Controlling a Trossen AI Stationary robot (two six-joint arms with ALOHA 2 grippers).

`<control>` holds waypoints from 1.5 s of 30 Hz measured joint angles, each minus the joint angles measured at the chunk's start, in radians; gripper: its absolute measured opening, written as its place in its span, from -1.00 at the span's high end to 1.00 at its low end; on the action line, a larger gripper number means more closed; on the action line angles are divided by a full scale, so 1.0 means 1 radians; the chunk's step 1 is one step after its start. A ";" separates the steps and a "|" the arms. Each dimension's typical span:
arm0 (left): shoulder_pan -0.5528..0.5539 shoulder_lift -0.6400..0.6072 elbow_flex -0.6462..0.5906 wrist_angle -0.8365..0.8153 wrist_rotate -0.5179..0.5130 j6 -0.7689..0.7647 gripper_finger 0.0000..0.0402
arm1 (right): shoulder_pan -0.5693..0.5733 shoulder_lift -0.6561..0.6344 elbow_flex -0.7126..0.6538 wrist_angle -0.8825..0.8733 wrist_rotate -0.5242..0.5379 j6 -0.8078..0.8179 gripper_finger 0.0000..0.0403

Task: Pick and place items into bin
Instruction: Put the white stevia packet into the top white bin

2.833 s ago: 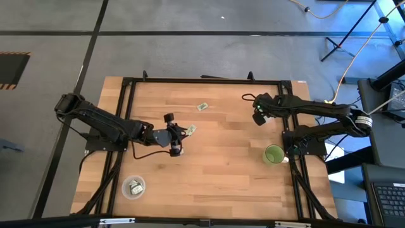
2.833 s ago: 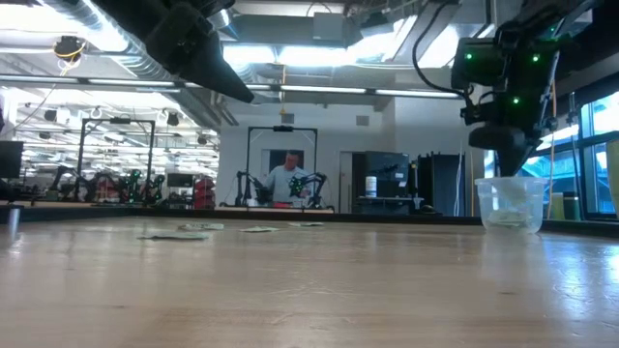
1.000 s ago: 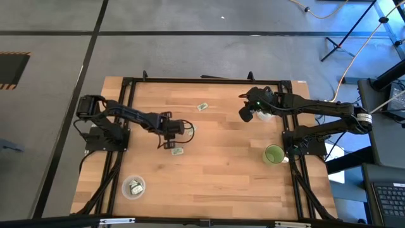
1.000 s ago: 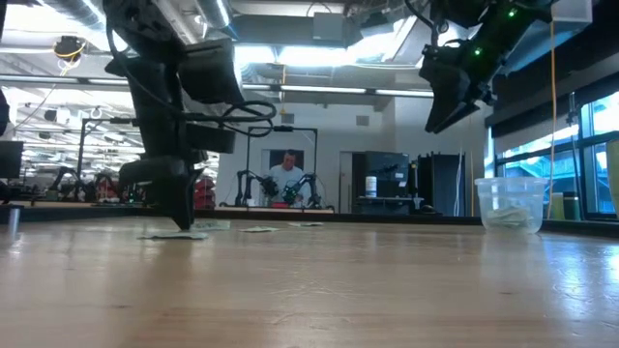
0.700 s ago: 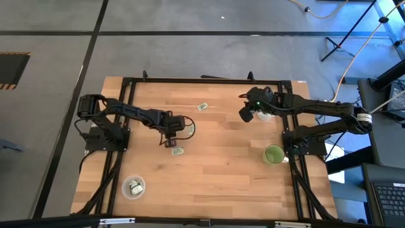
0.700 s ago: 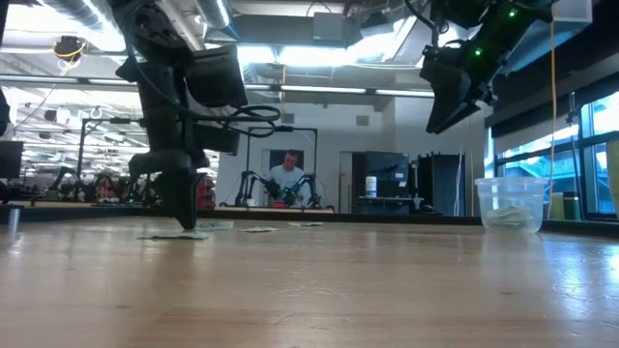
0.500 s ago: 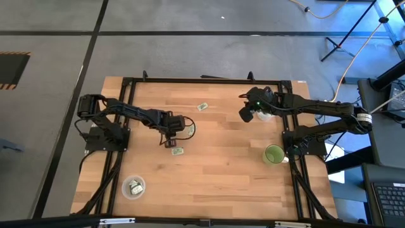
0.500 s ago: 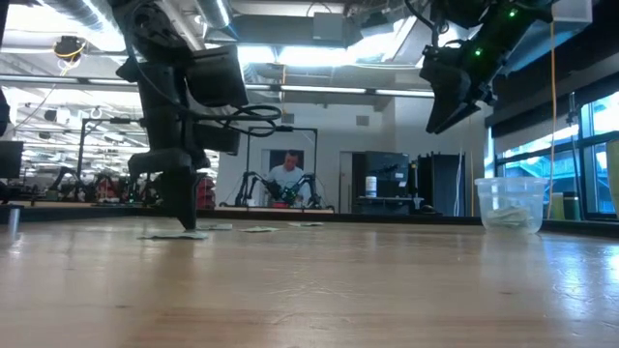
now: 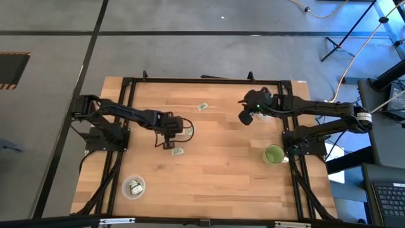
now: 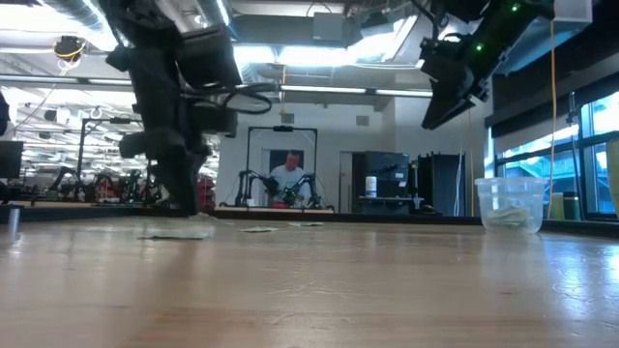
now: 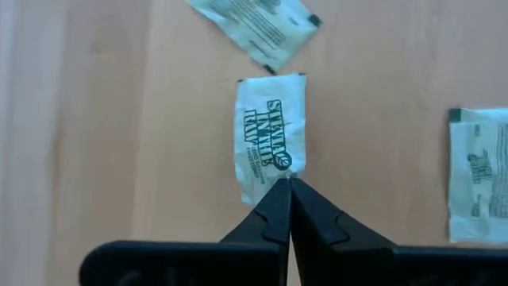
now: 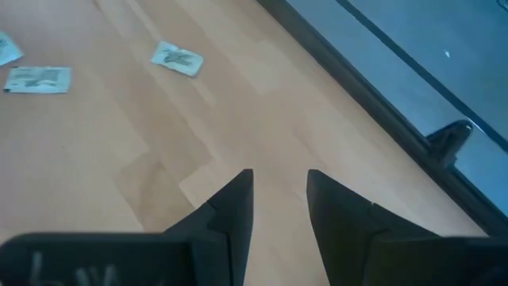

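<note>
Slippage is looming: the left gripper (image 11: pixel 287 184) is pinching only the packet (image 11: pixel 268 135)'s edge between closed fingers, while the right gripper (image 12: pixel 279 187) is hovering slightly parted, empty.

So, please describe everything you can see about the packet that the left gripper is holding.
The packet is a small flat rectangle, pale white with dark green printed lettering and a little leaf mark; it looks like paper. The left gripper is shut on the middle of one short edge, its two dark fingers pressed together there. The packet is hardly creased. Two similar packets lie on the wooden table near it, one by its far end and one beside it, neither touching it.
</note>
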 joint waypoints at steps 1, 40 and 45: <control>-0.003 -0.009 0.000 -0.001 -0.004 0.000 0.99 | 0.006 0.000 0.000 0.004 0.000 0.002 0.40; -0.049 -0.137 0.003 0.503 0.278 -0.231 0.99 | 0.349 0.419 -0.084 0.991 -0.302 -0.888 0.39; -0.049 -0.137 0.003 0.523 0.284 -0.246 0.99 | 0.349 0.469 -0.034 0.991 -0.302 -0.886 0.40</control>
